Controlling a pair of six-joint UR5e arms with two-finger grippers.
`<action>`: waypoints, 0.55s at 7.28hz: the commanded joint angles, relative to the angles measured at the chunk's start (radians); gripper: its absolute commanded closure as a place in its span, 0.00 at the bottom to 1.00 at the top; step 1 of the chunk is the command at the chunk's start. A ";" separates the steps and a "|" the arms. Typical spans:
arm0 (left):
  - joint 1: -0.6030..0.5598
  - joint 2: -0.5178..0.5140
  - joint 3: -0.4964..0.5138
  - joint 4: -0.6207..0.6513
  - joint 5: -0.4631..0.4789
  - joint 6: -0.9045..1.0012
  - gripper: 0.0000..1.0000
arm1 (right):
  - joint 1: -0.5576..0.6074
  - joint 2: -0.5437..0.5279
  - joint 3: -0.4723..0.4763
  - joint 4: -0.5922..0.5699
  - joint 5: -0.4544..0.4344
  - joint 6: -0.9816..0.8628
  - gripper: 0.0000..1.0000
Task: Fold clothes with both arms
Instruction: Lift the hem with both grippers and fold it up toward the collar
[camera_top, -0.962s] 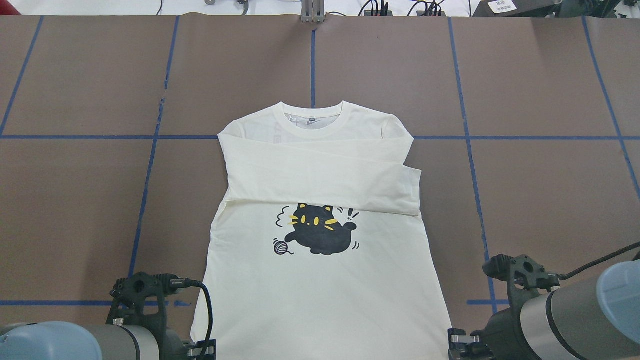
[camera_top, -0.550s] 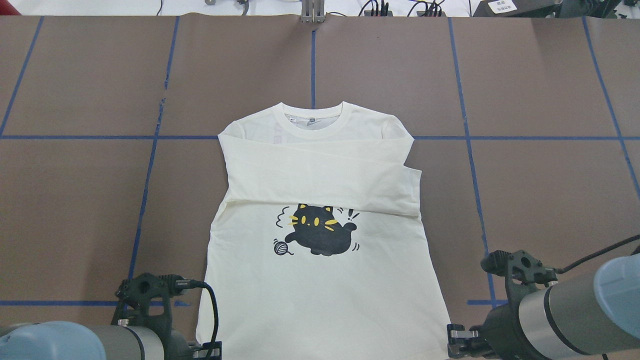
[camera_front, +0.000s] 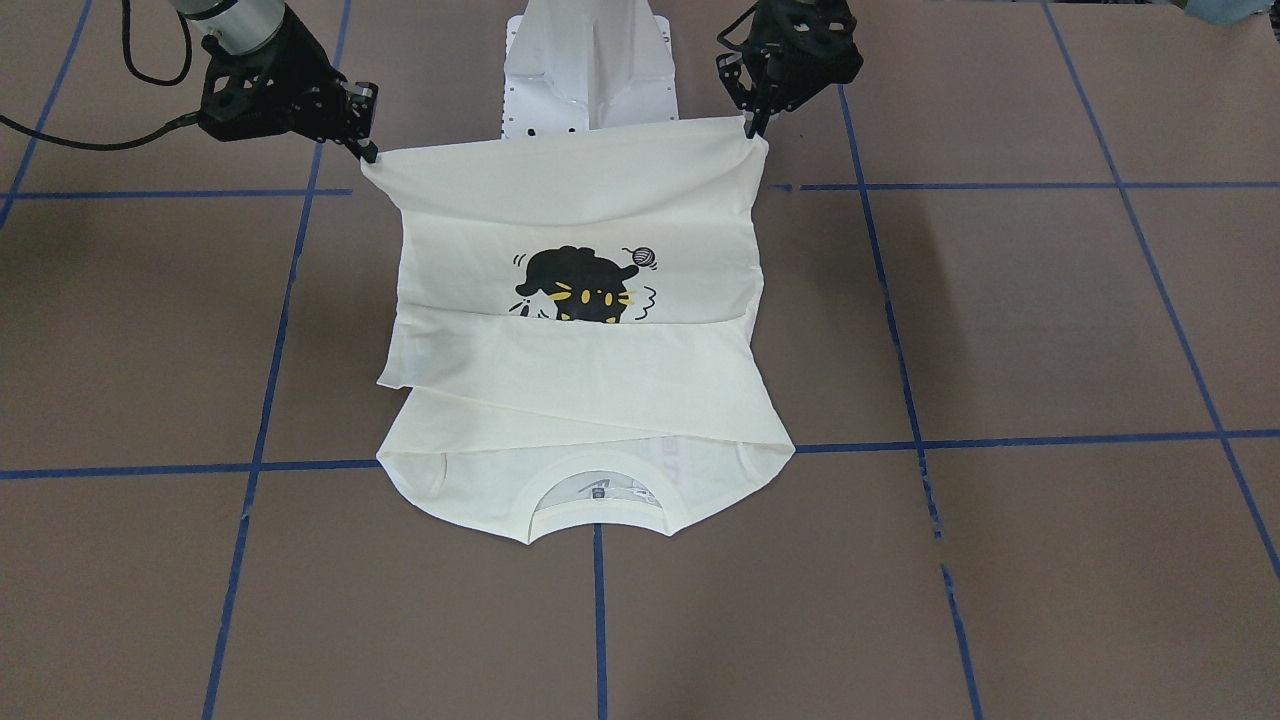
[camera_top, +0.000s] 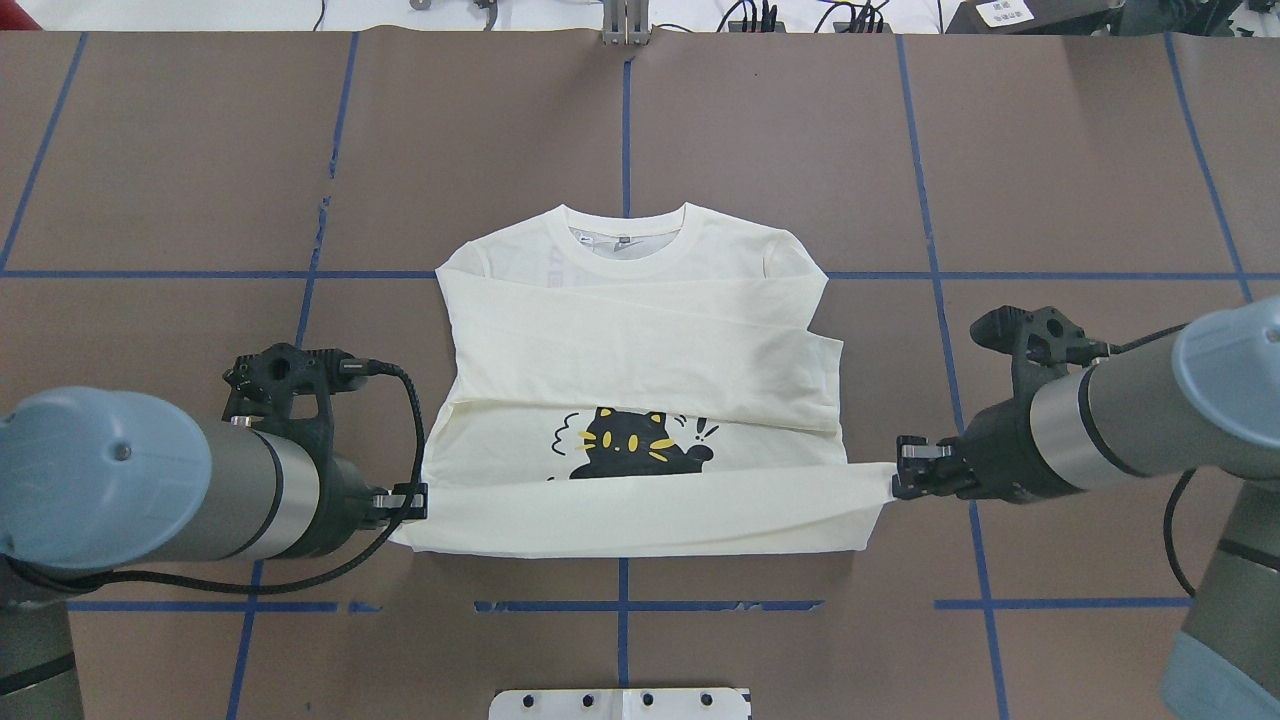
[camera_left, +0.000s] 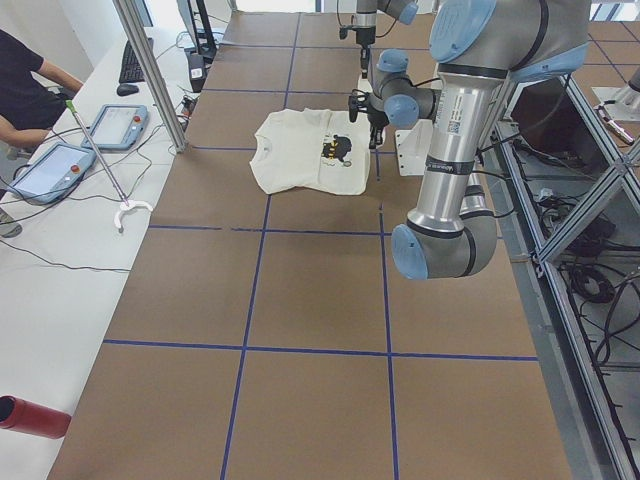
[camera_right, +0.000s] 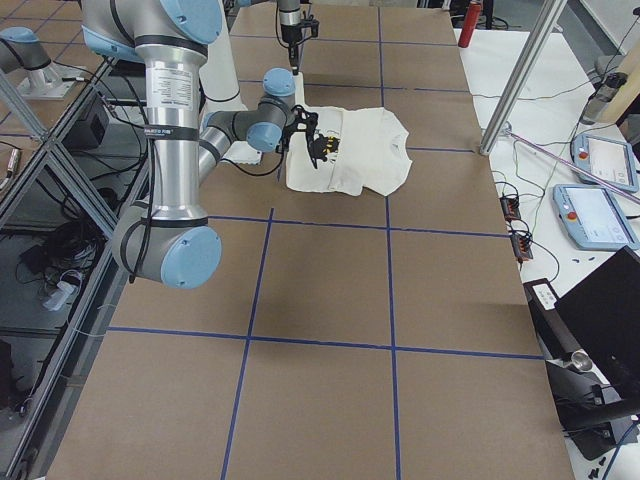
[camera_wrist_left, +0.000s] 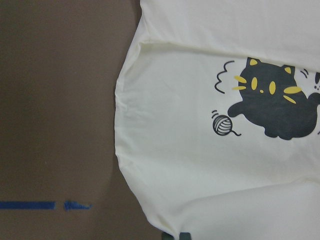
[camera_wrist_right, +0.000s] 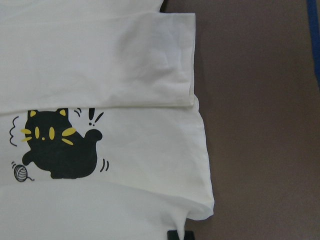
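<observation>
Left fingers (camera_top: 412, 493) and right fingers (camera_top: 905, 487) pinch T-shirt (camera_top: 640, 340) hem, half-covering cat (camera_top: 630, 445).

Left gripper (camera_top: 412, 502), right gripper (camera_top: 903, 481) pinched closed, facing inward.

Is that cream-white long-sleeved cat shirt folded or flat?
Partly folded: the sleeves lie across the chest, and the left gripper and right gripper hold the hem raised.

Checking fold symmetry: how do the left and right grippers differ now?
Left gripper pinches the hem's left corner; right gripper the right one. Right gripper sits slightly farther forward than the left, so the hem slants. From the front, the left points steeper down; the right reaches in sideways. Both are shut on the shirt, hem lifted.
</observation>
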 joint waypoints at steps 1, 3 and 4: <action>-0.095 -0.038 0.074 -0.013 -0.004 0.011 1.00 | 0.095 0.119 -0.131 -0.002 0.032 -0.014 1.00; -0.234 -0.145 0.297 -0.141 -0.022 0.012 1.00 | 0.157 0.245 -0.261 -0.004 0.034 -0.016 1.00; -0.281 -0.164 0.411 -0.251 -0.024 0.012 1.00 | 0.189 0.274 -0.312 -0.004 0.034 -0.019 1.00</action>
